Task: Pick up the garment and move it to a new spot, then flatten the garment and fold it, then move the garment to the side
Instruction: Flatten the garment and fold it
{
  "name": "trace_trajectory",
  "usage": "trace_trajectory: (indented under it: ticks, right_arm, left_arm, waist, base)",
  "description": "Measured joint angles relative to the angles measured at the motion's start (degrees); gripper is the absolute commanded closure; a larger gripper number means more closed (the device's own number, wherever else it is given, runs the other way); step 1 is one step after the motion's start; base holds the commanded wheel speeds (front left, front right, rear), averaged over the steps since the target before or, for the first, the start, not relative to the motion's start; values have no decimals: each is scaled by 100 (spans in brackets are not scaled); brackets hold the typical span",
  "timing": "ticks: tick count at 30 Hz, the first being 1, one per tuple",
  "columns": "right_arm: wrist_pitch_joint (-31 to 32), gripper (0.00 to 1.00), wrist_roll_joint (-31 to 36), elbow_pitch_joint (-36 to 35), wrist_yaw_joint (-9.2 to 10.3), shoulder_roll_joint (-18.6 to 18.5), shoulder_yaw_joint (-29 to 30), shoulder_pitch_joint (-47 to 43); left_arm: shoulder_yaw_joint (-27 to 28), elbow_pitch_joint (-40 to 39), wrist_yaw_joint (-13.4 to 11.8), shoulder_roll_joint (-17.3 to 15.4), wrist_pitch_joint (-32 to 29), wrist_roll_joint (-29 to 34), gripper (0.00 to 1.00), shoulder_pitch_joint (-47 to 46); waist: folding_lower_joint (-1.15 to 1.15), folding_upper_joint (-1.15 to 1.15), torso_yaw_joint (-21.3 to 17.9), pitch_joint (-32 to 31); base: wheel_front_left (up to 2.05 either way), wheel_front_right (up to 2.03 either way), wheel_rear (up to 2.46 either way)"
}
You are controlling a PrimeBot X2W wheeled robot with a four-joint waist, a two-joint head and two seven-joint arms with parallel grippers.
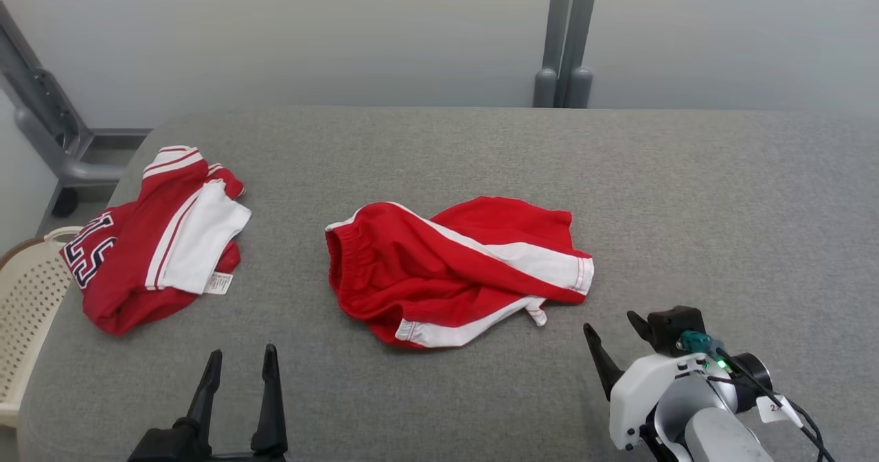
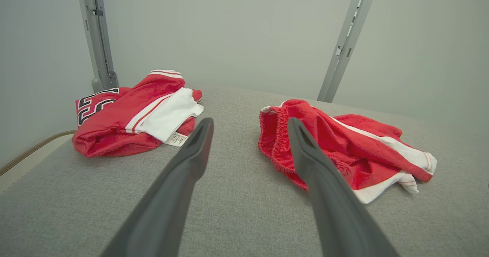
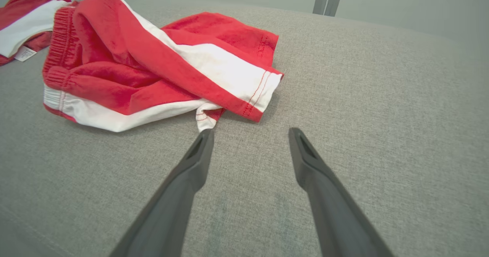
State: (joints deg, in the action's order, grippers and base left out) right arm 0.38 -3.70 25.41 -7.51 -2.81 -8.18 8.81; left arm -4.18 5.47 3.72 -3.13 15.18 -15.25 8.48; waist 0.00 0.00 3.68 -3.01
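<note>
The crumpled red shorts (image 1: 453, 270), soft knit cloth with broad white side stripes, lie in a heap at the middle of the grey fabric-covered table (image 1: 687, 208). They are well apart from the folded red-and-white numbered jersey (image 1: 137, 263), which sits at the robot's left near a cream perforated plastic basket (image 1: 27, 297). The heap's long axis runs across the table, with the gathered elastic waistband toward the robot's left and the white-edged leg hems toward its right. Both grippers hang low over the near edge, jaws spread wide and holding nothing. The left gripper (image 1: 242, 351) has the waistband ahead and off to its right, with bare cloth-covered table between. The right gripper (image 1: 610, 322) is the nearer one (in its wrist view one fingertip sits just beside the small white tab at the hem), and the shorts lie ahead and to its left. The first lift probably falls to the right arm at the hem corner, or to both arms at opposite ends.
</note>
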Motion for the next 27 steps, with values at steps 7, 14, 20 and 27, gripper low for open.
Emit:
trace_trajectory:
  ticks: [7,14,20,27]
  right_arm:
    - [-144,0,-277,1009,0,0,-272,569]
    - [-390,0,-343,1763,0,0,-356,1069]
    - [-479,6,-320,2312,0,2,-417,1407]
    - [-660,96,-269,2744,0,-3,-431,1653]
  left_arm:
    - [-224,59,8,16,0,76,0,-19]
    - [-389,82,8,22,0,31,0,-218]
    - [-543,137,-5,24,1,-47,0,-283]
    - [-611,193,-46,25,0,-135,0,-336]
  waist:
    - [0,0,337,139]
    - [0,0,645,389]
    - [0,0,906,585]
    - [0,0,1067,735]
  base:
    - [0,0,0]
    - [0,0,0]
    - [0,0,0]
    - [0,0,0]
